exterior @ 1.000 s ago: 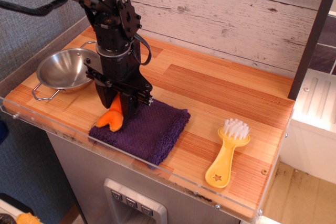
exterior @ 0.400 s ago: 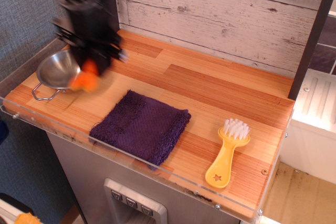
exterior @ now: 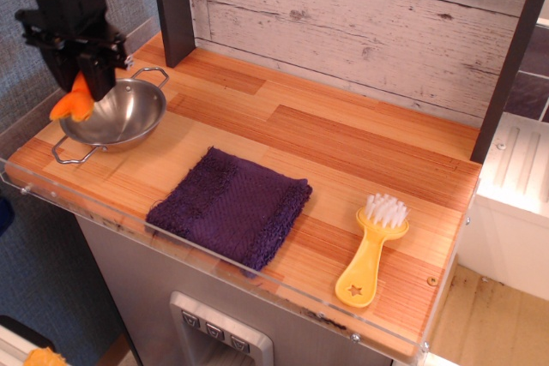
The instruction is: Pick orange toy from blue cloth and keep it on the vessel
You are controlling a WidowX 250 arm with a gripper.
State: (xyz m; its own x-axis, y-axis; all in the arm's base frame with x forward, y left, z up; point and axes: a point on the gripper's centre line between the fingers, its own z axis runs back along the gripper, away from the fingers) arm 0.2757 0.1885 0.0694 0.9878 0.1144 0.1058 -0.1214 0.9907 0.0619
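Observation.image: tool (exterior: 79,85) dangles orange toy (exterior: 72,103) beside vessel (exterior: 116,114), brush (exterior: 373,249) well apart.

Arm cut off at the top edge
The gripper (exterior: 79,83) fingers cover the orange toy's (exterior: 70,105) upper part.

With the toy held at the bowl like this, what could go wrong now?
1. The orange toy hangs from the gripper at the far left rim of the vessel, not over its middle; released here, it may fall outside.
2. Lowering further, the gripper may knock the light vessel.
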